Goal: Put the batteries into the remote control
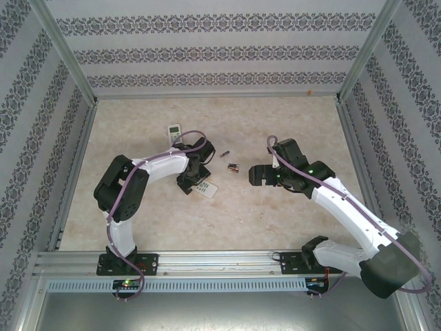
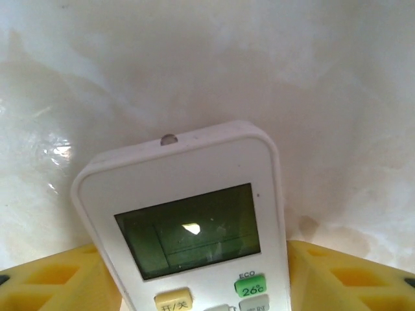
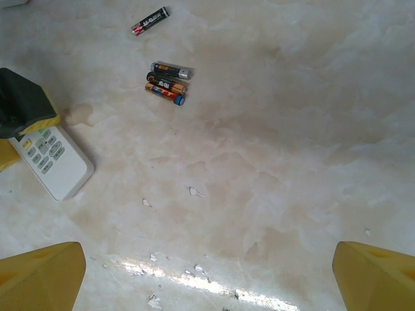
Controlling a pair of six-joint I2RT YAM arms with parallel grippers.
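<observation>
- The left gripper [image 2: 201, 259] is set narrow around the remote [image 2: 188, 214]; its yellow fingers [image 2: 45, 285] lie against the two long edges near the display end and appear to touch them; I read this as a hold, though how firm it is I cannot tell.
- The remote lies face up on the tabletop [image 2: 207, 71], with display and buttons showing; its back, where I would expect the battery bay, is underneath and hidden.
- The batteries [image 3: 167, 83] lie loose to the right of the remote, well apart from it; three are packed side by side, touching; the fourth battery [image 3: 150, 21] lies alone just past that cluster, on the side farther from the arm bases.
- The right gripper [image 3: 209, 259] hangs to the right of the remote, beyond the batteries; its jaws stand wide with nothing between them, and bare tabletop shows below.
- A second remote [image 1: 176, 131] lies on the far side of the remote, a little to its left; nothing touches it.
- Progress, as I judge it: very early; no battery is in the remote and none is in either gripper; what is left is to turn the remote over, open the bay, then pick and seat the cells one by one.
</observation>
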